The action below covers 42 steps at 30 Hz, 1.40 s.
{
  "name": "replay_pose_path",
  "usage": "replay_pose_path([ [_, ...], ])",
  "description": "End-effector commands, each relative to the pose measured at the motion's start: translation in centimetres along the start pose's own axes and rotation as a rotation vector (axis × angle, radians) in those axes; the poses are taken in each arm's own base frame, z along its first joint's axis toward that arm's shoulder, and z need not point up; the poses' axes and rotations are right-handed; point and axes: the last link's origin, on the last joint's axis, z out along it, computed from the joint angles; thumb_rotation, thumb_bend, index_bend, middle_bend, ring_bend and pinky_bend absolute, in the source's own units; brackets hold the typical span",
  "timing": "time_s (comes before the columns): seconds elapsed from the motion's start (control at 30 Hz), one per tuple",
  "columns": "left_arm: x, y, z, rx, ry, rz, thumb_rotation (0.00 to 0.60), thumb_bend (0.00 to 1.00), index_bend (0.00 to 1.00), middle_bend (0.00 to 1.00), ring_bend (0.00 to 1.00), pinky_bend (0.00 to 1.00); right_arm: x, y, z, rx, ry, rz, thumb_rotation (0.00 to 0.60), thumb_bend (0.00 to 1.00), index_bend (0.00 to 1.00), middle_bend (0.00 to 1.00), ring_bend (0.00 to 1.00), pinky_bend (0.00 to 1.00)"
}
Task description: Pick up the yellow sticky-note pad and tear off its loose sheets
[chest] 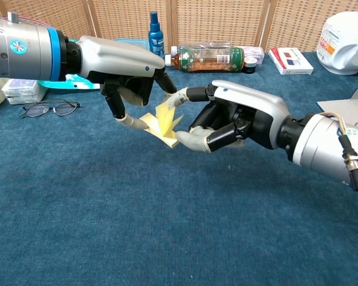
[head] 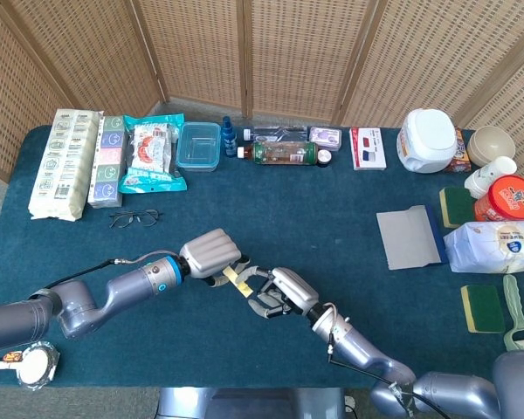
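Left hand [chest: 128, 74] holds yellow sticky-note pad [chest: 161, 126] aloft, sheets fanned upward; right hand [chest: 238, 119] fingertip touches a raised sheet.

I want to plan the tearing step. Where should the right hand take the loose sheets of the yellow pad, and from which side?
Probably at their free upper edges. The left hand holds the yellow sticky-note pad above the table by its lower part, and the loose sheets fan upward toward the right hand. Coming from the right, it could pinch the raised tips and pull away from the held base.
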Motion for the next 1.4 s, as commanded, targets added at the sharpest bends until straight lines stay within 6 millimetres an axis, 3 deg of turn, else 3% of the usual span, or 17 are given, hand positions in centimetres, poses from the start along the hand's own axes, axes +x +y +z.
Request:
replay_pose_path([
  [0.03, 0.02, 0.04, -0.04, -0.002, 0.001, 0.000, 0.600, 0.32, 0.66, 0.99, 1.00, 1.00, 0.00, -0.04, 0.04, 0.002, 0.001, 0.000, 0.600, 0.45, 0.35, 1.00, 1.00, 1.00],
  [1.4, -0.84, -0.30, -0.42, 0.007, -0.024, -0.007, 0.600, 0.32, 0.65, 0.99, 1.00, 1.00, -0.58, -0.12, 0.69, 0.020, 0.048, 0.017, 0.600, 0.47, 0.71, 1.00, 1.00, 1.00],
])
